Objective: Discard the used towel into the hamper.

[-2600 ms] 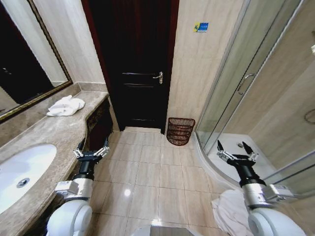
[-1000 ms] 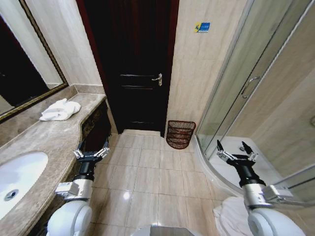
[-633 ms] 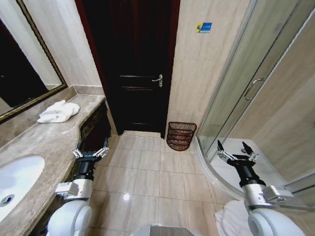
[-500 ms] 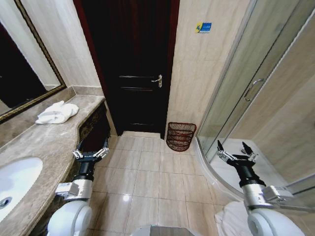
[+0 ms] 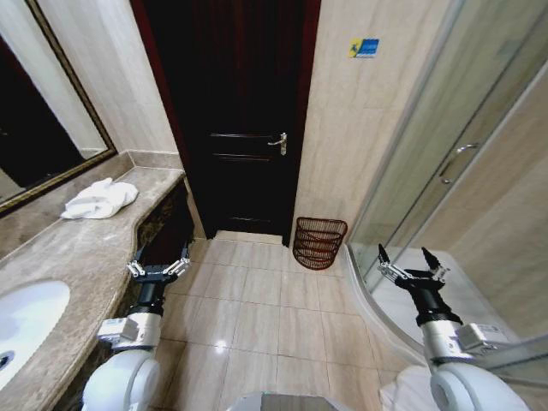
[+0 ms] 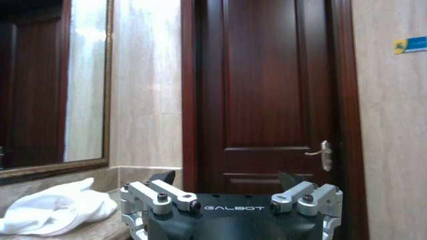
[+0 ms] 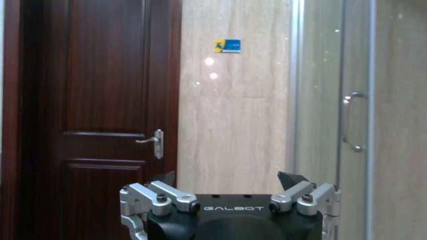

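Everything in the head view has slid a little since a moment ago, sink slipping off the near left edge and hamper drifting right, which reads as the robot itself turning or rolling, not the things moving; both arms sit just as they did against the body.

Largest first: the dark door [image 5: 244, 120] fills the far wall, with the glass shower [image 5: 462, 171] down the right side. Along the left runs the marble bench [image 5: 77, 248], a mirror above it. On the floor at the far end, between door frame and shower glass, stands the hamper [image 5: 319, 243], flat back to the wall, mouth open upward.

The towel [image 5: 99, 199] lies bunched on the far part of the bench, close under the mirror. From the left hand [image 5: 157, 268] it is forward and off to the left, lower down on the bench top; its bulk runs roughly along the bench edge. The left hand is held above bench height just beside the bench front, fingers spread and empty. The right hand [image 5: 412, 265] is likewise splayed and empty, over by the shower kerb, well apart from the towel.

So the left arm is clearly the nearer one for the pick-up, while the hamper lies nearer the right.
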Robot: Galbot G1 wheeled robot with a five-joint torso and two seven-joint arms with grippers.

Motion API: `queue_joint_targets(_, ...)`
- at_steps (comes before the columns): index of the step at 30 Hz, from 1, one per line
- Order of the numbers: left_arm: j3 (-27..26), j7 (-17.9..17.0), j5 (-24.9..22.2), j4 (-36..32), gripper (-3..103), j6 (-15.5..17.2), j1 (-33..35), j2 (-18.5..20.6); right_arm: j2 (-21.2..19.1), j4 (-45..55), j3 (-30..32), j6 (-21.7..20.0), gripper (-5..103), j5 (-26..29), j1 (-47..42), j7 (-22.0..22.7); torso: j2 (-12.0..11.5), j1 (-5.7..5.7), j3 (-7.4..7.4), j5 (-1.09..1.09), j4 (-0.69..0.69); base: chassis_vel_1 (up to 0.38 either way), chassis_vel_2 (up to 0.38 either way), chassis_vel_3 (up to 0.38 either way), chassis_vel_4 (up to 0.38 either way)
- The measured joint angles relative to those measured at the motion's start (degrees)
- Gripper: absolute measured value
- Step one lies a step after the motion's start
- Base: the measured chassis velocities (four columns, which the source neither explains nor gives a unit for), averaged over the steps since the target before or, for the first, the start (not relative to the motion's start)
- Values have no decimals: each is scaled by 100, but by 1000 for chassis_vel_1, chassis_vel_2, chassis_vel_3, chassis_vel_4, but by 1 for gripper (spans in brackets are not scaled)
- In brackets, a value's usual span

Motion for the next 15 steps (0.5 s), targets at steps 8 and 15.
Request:
queue_joint_targets(8, 0, 2, 15, 18, 100, -27, 5, -7, -19, 0, 7, 0, 100, 0, 11, 5, 0, 0, 0, 0, 0, 10, 137, 125, 4)
queue_joint_targets(15, 7, 23, 77, 38, 100, -68, 19, -37, -14, 2, 22, 0, 100, 1, -11, -1, 0, -1, 0, 0, 0, 49, 166, 173, 36)
